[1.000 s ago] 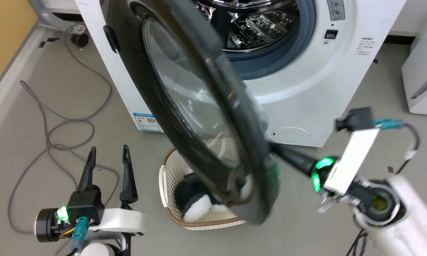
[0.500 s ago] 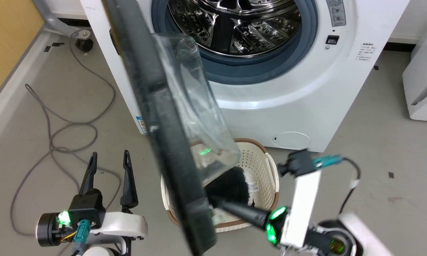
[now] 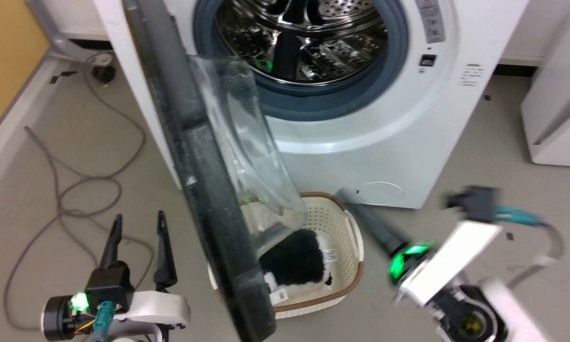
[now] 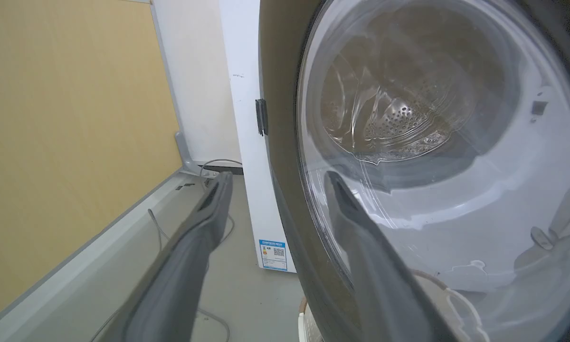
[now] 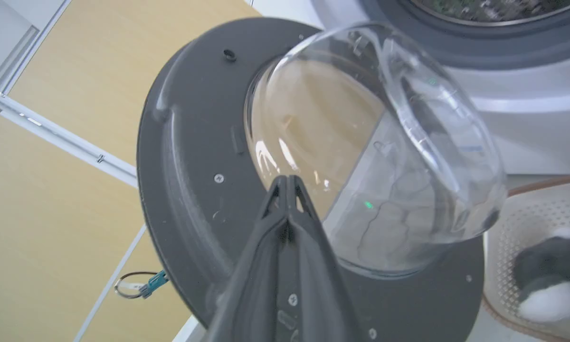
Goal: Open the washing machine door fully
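Head view: door (image 3: 204, 190) stands edge-on, roughly square to the washer (image 3: 361, 156), only part-way swung; left gripper (image 3: 139, 217), spread and empty, has it just to its right, while right gripper (image 3: 349, 195), pressed together, has it off to its left, apart. Left wrist view: door looms just past this gripper's right finger (image 4: 361, 247), so a further swing could strike it. Right wrist view: joined tips aim at the bowl (image 5: 375, 142) rim; a push there may skid off the curved glass.
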Motion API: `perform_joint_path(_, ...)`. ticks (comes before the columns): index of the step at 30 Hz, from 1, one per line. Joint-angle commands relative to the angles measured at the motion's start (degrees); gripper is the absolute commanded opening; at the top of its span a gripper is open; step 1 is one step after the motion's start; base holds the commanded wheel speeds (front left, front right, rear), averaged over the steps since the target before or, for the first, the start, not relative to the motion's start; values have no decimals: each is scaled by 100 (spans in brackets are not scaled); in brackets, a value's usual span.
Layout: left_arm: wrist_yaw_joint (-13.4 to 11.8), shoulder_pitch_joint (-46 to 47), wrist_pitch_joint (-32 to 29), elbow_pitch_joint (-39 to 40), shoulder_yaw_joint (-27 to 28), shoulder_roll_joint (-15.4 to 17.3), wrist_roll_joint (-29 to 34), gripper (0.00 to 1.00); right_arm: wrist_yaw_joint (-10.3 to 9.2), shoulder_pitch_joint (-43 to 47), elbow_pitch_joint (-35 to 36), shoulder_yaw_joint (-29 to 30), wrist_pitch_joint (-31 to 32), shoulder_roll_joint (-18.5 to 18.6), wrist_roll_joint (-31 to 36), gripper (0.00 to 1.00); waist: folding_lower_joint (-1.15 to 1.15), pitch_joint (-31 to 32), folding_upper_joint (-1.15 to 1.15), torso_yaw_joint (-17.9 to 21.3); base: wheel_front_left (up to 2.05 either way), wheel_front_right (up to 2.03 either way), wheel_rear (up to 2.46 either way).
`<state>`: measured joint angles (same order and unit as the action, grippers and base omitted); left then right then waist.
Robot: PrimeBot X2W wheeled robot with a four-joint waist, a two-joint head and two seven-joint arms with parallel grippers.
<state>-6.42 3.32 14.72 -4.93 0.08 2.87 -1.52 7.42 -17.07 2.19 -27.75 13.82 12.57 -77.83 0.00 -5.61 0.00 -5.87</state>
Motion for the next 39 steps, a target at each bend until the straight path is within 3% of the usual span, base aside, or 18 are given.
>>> perform_joint_path(1,-14,-93,28,13,43,24,29,100,7,-73,-11,98,-512,69,320,0,0,22,0,73,0,0,0)
perform_joint_path(6,-5,-126,28,-7,77,24,30,100,7,-204,-330,252,-2250,373,1293,0,0,117,0,164,0,0,0)
perform_joint_path(9,-11,-162,28,-3,93,23,34,100,7,-188,-562,453,-2766,506,1714,0,0,179,0,215,0,0,0)
perform_joint_path(12,-17,-216,28,0,130,26,33,100,7,-121,-707,926,-2871,617,2558,0,0,241,0,277,0,0,0)
perform_joint_path(17,-20,-296,28,44,197,31,29,100,7,209,-386,2092,-2879,315,4663,0,0,280,0,348,0,0,0)
perform_joint_path(22,-11,-325,28,73,230,31,38,100,7,659,-49,2551,-2880,24,6232,0,0,268,0,398,0,0,0)
perform_joint_path(30,15,-335,28,59,199,28,54,100,7,1452,-50,2756,-2881,-434,7152,0,0,314,0,384,0,0,0)
perform_joint_path(36,24,-387,28,29,181,26,60,100,7,1908,-399,2937,-2881,-767,7201,0,0,388,0,383,0,0,0)
perform_joint_path(37,24,-397,28,24,178,26,60,100,7,1967,-493,2949,-2881,-802,7189,33,0,402,0,384,0,0,0)
perform_joint_path(38,24,-408,28,20,174,25,60,100,7,1995,-539,2962,-2881,-828,7195,100,0,412,0,385,0,0,0)
perform_joint_path(39,23,-415,28,18,167,25,63,100,7,2015,-553,3000,-2881,-851,7229,100,0,418,0,384,0,0,0)
